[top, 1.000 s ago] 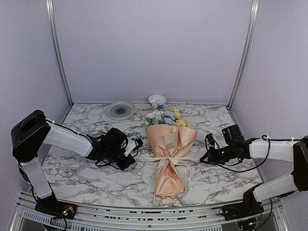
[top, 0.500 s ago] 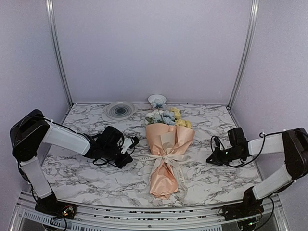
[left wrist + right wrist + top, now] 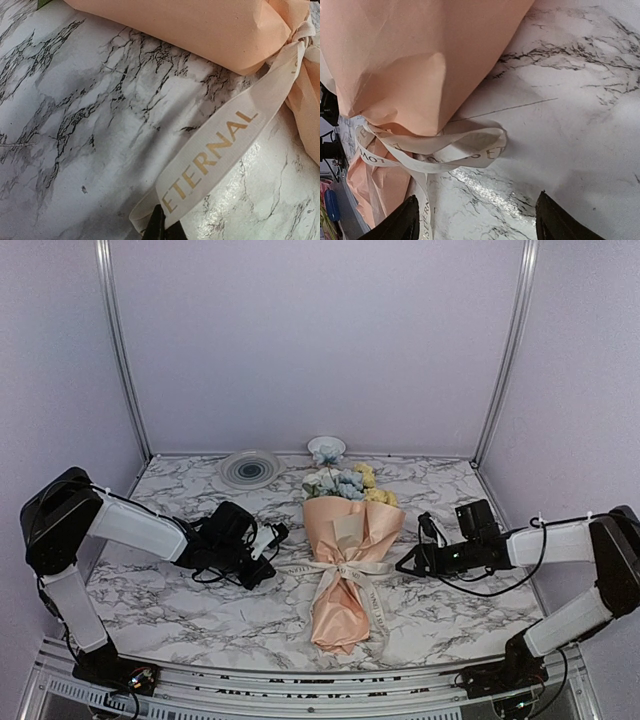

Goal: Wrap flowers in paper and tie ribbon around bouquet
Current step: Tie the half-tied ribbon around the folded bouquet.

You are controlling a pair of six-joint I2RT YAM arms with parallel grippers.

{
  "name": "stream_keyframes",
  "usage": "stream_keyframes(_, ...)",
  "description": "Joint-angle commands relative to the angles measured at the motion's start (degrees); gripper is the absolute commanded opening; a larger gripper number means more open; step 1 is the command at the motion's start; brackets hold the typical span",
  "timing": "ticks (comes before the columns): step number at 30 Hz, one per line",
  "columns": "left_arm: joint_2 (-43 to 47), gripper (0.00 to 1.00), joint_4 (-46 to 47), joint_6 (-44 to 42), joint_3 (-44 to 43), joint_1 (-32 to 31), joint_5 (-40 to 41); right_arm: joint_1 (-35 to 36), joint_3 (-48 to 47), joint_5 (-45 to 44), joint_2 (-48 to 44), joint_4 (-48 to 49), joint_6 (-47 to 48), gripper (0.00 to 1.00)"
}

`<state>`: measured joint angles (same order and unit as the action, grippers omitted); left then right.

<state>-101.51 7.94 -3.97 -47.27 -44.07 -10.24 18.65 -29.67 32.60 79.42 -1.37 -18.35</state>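
Marble tabletop [image 3: 75, 125], ribbon [image 3: 215, 150] partly cut off

Filling the upper frame with plain lilac walls [image 3: 320, 340]; slanting down from both top corners as silver posts [image 3: 122, 350]; spreading across the lower middle as a white, dark-veined marble surface [image 3: 160, 590]; edging the bottom with a metal rail [image 3: 300, 680].

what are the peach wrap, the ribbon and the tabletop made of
The paper looks thin and matte, with soft creases. The ribbon seems woven cream fabric, slight sheen, gold ETERNAL print. The tabletop is marble-patterned, white with grey veins, glossy glare; possibly laminate.
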Motion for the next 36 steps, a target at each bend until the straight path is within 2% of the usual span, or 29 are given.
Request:
stream_keyframes(1,0.09,0.00,-6.36,-0.34,1.69,0.30,-0.57,3.18,-3.27,-2.49,3.09,3.92,0.89,0.77)
stream_keyframes(8,0.74,0.00,-6.45,-0.15,1.83,0.30,-0.69,7.13,-4.28,-3.49,8.30,8.97,1.82,0.77)
stream_keyframes(15,0.71,0.00,-6.40,-0.15,1.73,0.30,-0.77,7.45,-6.30,-5.55,12.46,11.17,3.04,0.69)
stream_keyframes(16,0.73,0.00,-6.44,-0.20,1.74,0.30,-0.67,7.45,-6.35,-5.05,12.84,11.39,3.20,0.64)
stream_keyframes(17,0.71,0.00,-6.45,-0.24,1.74,0.30,-0.56,7.46,-6.44,-4.56,13.22,11.54,3.23,0.54)
stream_keyframes(20,0.99,0.00,-6.22,0.03,1.74,0.30,-0.91,7.49,-6.18,-3.85,12.90,11.34,3.13,0.17)
stream_keyframes(22,1.43,0.00,-5.17,0.52,2.03,0.30,-1.50,7.38,-5.20,-3.79,11.52,12.11,2.66,0.00)
stream_keyframes(32,0.15,0.00,-5.17,1.88,1.73,0.48,1.16,3.26,-1.57,-5.66,6.15,9.02,-2.32,0.00)
stream_keyframes(36,-0.14,0.00,-5.61,2.78,1.97,0.86,2.06,-0.46,1.11,-4.50,4.71,7.63,-4.66,0.00)
